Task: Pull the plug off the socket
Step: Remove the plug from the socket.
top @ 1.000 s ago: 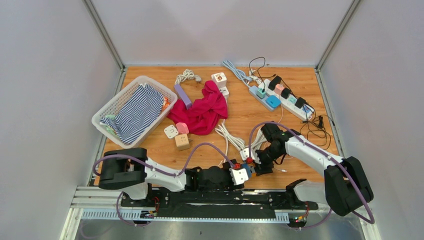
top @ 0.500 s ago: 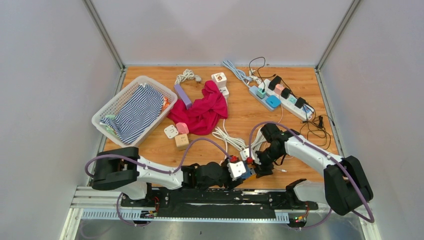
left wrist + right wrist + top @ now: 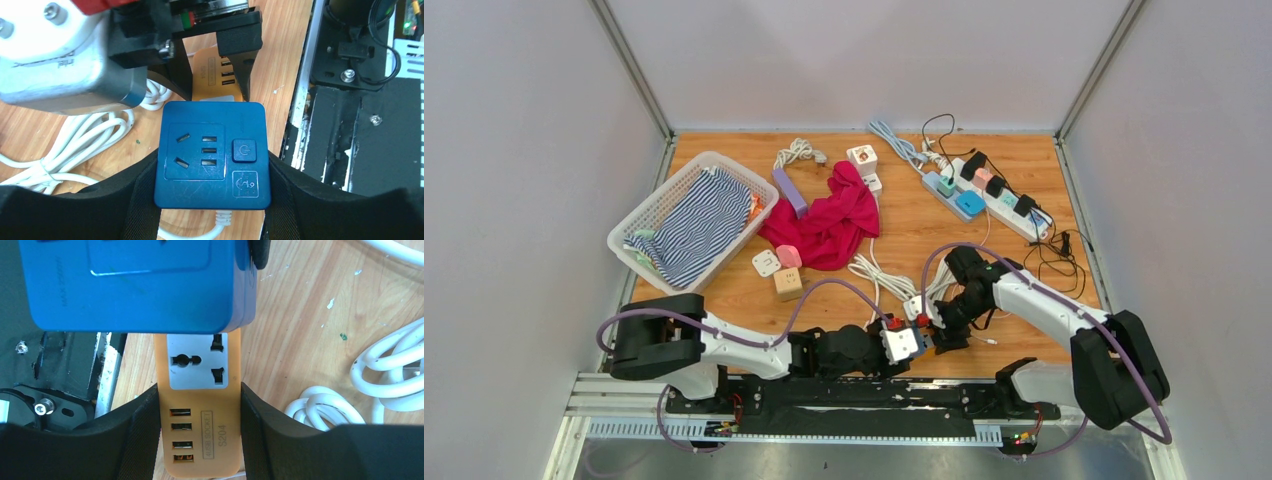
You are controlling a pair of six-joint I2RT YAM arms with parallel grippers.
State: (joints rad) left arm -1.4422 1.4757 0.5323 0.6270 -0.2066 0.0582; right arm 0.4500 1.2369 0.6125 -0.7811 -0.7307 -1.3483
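Now: left fingers [image 3: 142, 200] clamped on the blue cube adapter [image 3: 212, 150], lower centre; right fingers [image 3: 140, 430] clamped on the orange USB socket strip [image 3: 200, 440], seemingly mated behind it. Pull straight along the pins, no twisting. White cable coil [image 3: 75, 145] close left; red cloth [image 3: 829, 225] and basket [image 3: 639, 225] farther up, no obstruction.

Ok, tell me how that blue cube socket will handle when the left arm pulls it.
The blue cube socket looks like hard plastic, so it should stay stiff in the left gripper. Its smooth sides might slip under a hard pull. Its white cord looks floppy and would likely trail.
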